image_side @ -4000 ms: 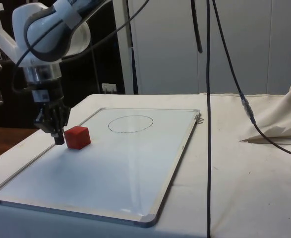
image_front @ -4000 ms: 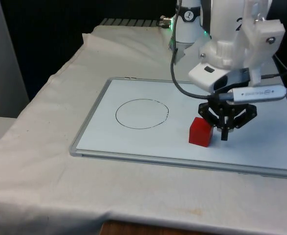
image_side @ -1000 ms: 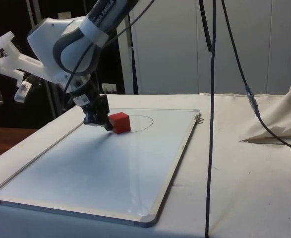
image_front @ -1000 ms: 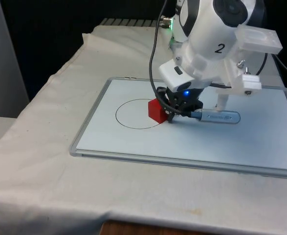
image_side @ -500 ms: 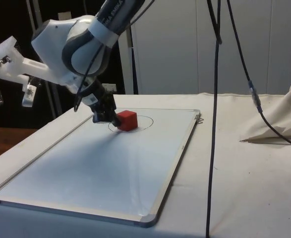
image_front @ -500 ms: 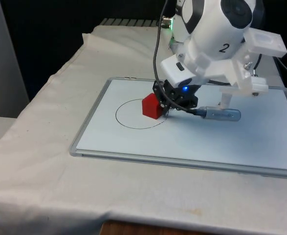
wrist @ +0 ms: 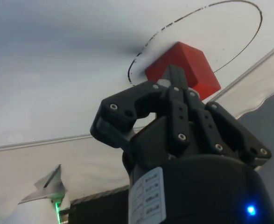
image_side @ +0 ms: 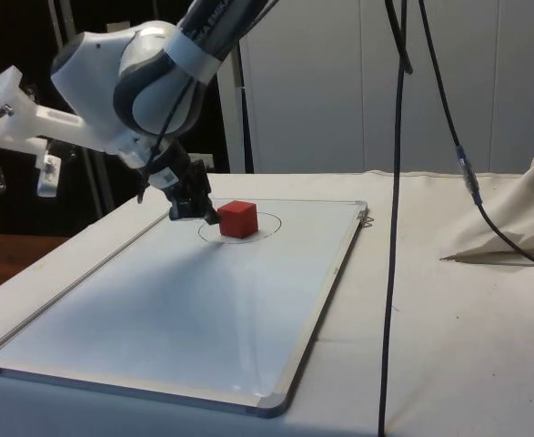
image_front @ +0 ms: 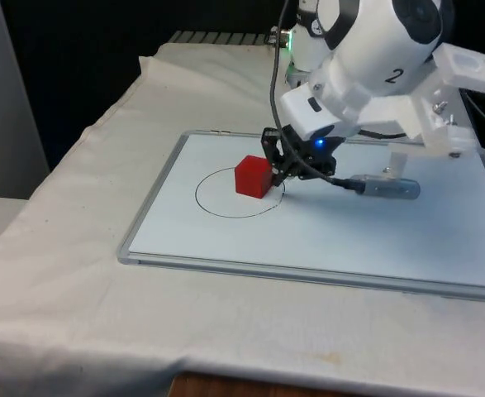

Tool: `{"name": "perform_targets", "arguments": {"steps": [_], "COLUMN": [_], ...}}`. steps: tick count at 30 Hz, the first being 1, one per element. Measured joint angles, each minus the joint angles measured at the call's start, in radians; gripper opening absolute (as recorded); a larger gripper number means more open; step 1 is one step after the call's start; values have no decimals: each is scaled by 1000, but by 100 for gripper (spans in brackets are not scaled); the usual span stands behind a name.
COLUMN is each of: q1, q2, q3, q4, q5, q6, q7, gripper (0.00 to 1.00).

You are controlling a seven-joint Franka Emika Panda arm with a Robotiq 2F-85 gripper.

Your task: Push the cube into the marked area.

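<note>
Cube [image_front: 254,176], red, small and rigid, is seen inside the drawn circle [image_front: 213,203] on the whiteboard [image_front: 225,240], just ahead of the fingertips and touching them. It is judged light and hard-edged, and the glossy board should let it slide easily, so a slight off-centre push could spin it. No grasp is called for; contact is best kept low on the middle of the flat face nearest the jaws. The gripper [image_front: 282,172] is tilted, its fingers pressed together with nothing between them.
</note>
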Motion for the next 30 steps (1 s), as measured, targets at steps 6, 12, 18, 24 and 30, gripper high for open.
{"name": "perform_targets", "arguments": {"steps": [6,12,18,24,30], "q1": [1,2,2,1,0], "q2": [-2,-1,2,2,2], "q3": [19,39,55,67,77], "q4": [23,50,75,91,101], "q5": [0,0,0,3,9], "q6": [0,1,2,9,22], "q7": [17,32,46,64,79], "gripper": [0,0,0,0,0]}}
